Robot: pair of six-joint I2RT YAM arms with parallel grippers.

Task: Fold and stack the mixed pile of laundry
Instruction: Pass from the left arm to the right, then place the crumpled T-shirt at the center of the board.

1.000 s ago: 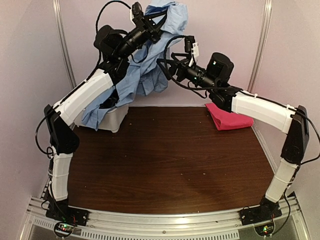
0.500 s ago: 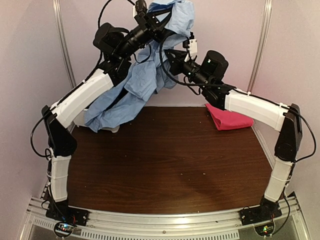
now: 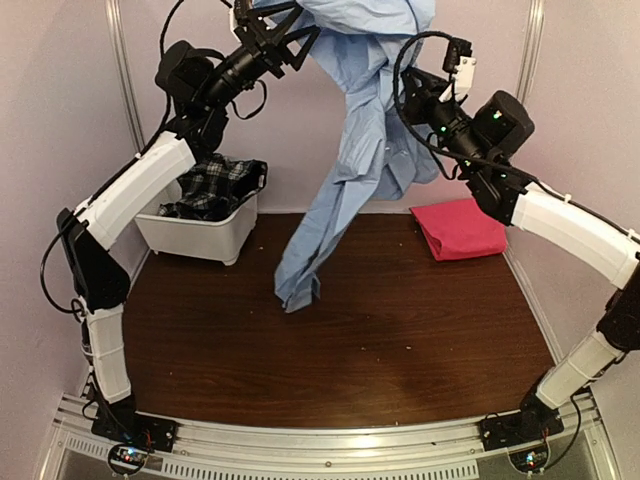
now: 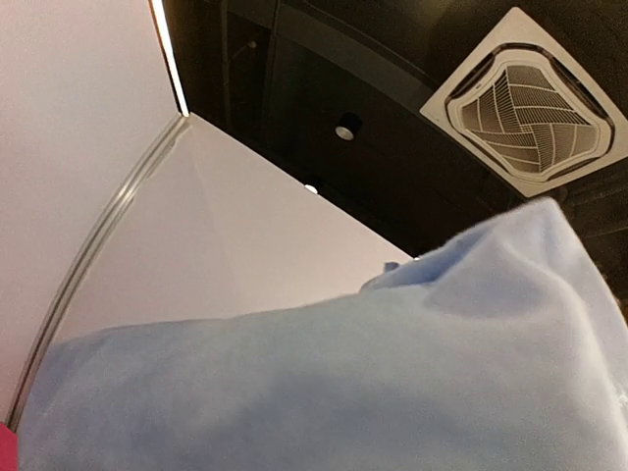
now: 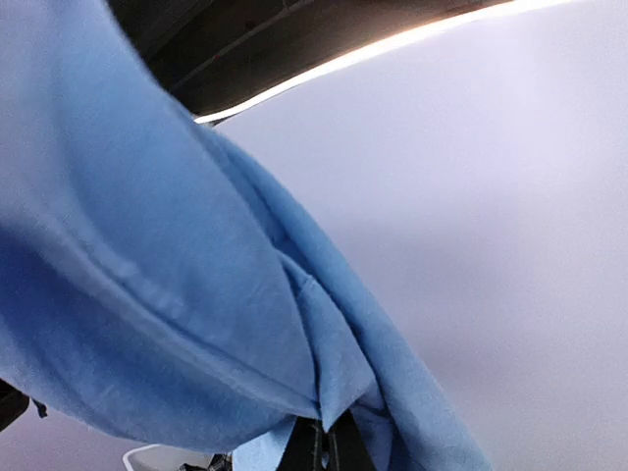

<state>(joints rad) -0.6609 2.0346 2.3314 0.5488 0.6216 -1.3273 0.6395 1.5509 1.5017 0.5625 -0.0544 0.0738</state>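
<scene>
Light blue collared shirt [image 3: 352, 165] hangs aloft: right tool [image 3: 407, 88] pinched shut on it; left tool [image 3: 268, 22], cloth-draped, wide open.

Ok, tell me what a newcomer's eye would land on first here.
A light blue shirt hangs high at the back centre, its tail reaching down toward the dark table. A folded pink-red cloth lies at the right rear; a white tub holding a plaid garment sits at the left rear.

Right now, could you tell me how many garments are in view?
3: blue shirt hanging mid-air, pink cloth back right, plaid garment in the tub. More may hide underneath.
</scene>
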